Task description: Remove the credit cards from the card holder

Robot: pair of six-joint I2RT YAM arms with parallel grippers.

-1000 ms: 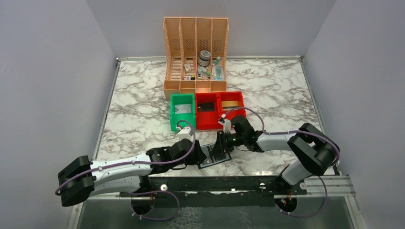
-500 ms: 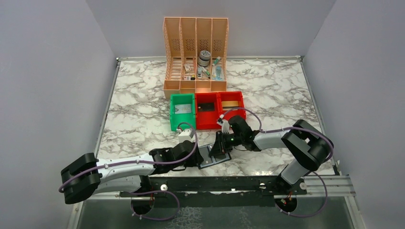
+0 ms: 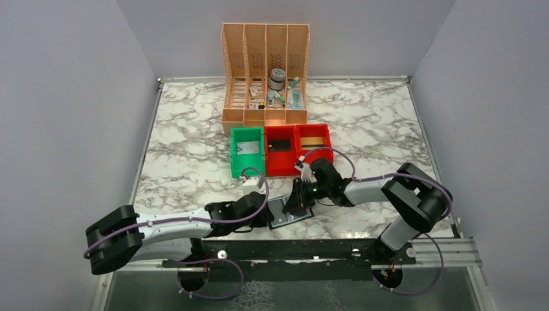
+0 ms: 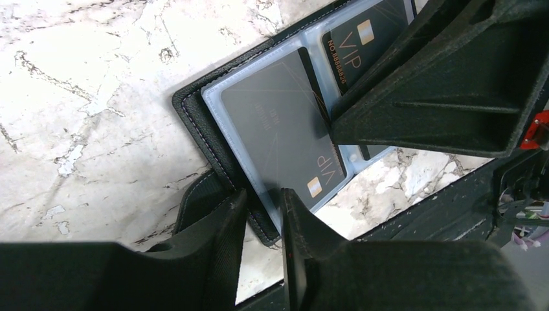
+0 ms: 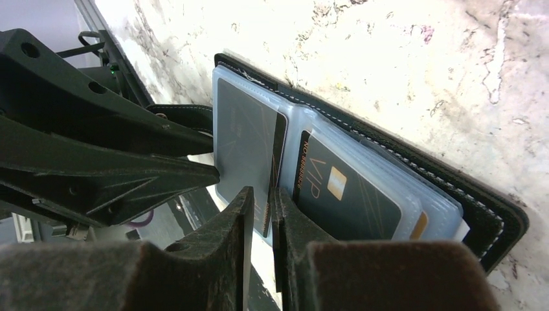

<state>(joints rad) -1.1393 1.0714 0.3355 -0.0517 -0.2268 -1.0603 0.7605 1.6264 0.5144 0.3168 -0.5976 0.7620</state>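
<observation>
Two of my three views say anything about the fingers; the overhead one gives me only the layout. It shows the marble table (image 3: 194, 129), with the peach file organizer (image 3: 230, 65) at the back. The green bin (image 3: 234, 159) and two red bins (image 3: 281, 170) sit side by side in front of it. The card holder (image 3: 289, 218) lies open near the front edge, well apart from the bins and mostly covered by both wrists.

The left wrist camera shows the holder's black stitched border and pale blue sleeves. A dark grey card (image 4: 272, 123) sits in the nearer sleeve and a second card (image 4: 362, 39), marked VIP, in the next. The left gripper (image 4: 263, 193) straddles the holder's near corner, just beside the short black tab (image 4: 201, 194). Its fingers stand close together, but I cannot tell whether they pinch the border or only bracket it.

The right wrist camera adds what the left one hides. The right gripper (image 5: 262, 191) is at the exposed edge of the dark grey card, with a small gap between the fingers. This view alone also shows a tan sliver (image 5: 419, 225) of another card tucked behind the second card.
</observation>
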